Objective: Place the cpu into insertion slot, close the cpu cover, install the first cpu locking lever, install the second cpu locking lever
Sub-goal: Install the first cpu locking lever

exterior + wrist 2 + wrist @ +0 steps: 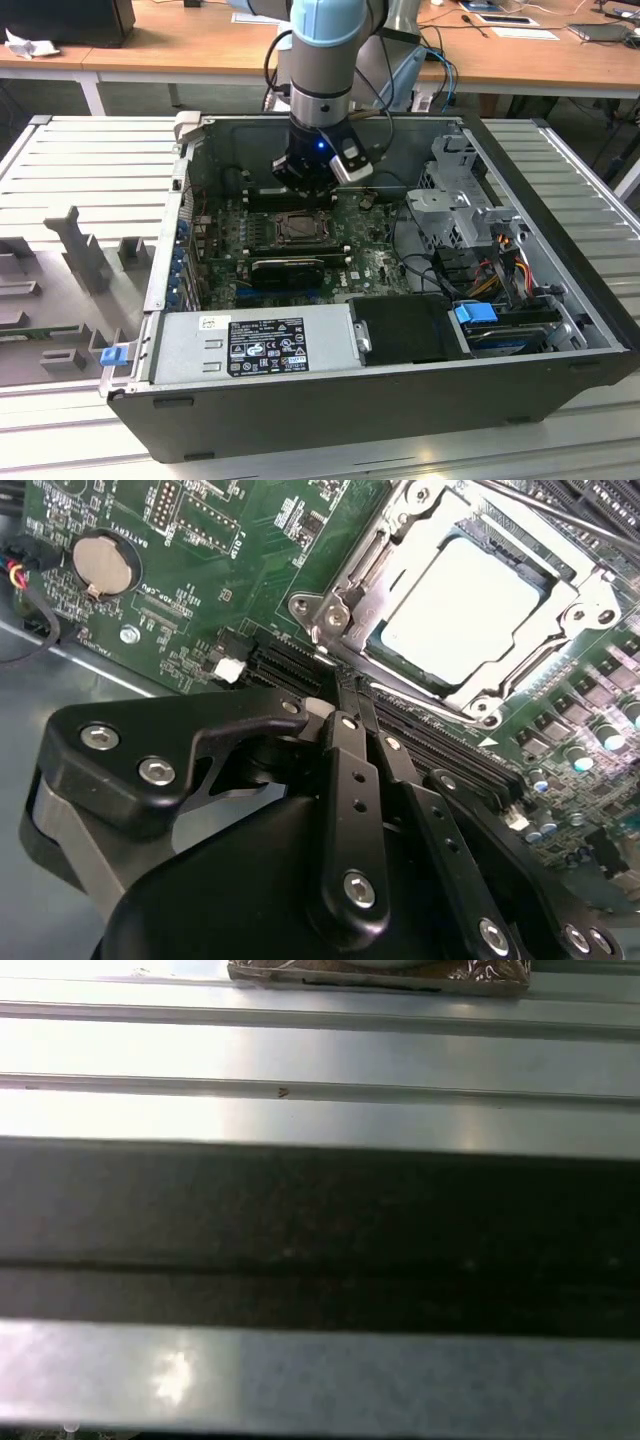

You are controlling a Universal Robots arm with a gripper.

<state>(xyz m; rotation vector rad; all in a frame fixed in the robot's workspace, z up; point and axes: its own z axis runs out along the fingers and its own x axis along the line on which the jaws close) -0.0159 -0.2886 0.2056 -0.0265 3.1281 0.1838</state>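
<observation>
CPU [455, 605] is already sitting in the insertion slot [560, 580] on the green motherboard [200, 560], its pale silvery top showing through the square opening of the cpu cover [352, 580], which is lying down flat around it in the second wrist view. The pincer [345, 705] is hovering just beside the socket's near edge, its two black fingers [345, 780] pressed together and pinching nothing. In the exterior view the pincer [305, 180] is hanging low inside the open computer case [560, 330], close over the socket.

A thin metal locking lever [560, 515] is crossing the far corner of the socket — whether it is latched is not clear. The risk, as I judge it, is that the closed fingertips are working very near the long black card slots [440, 745] and small board parts; a sideways slip off a springy lever could be scraping the board or letting the lever snap back, lifting the cover off the chip.
</observation>
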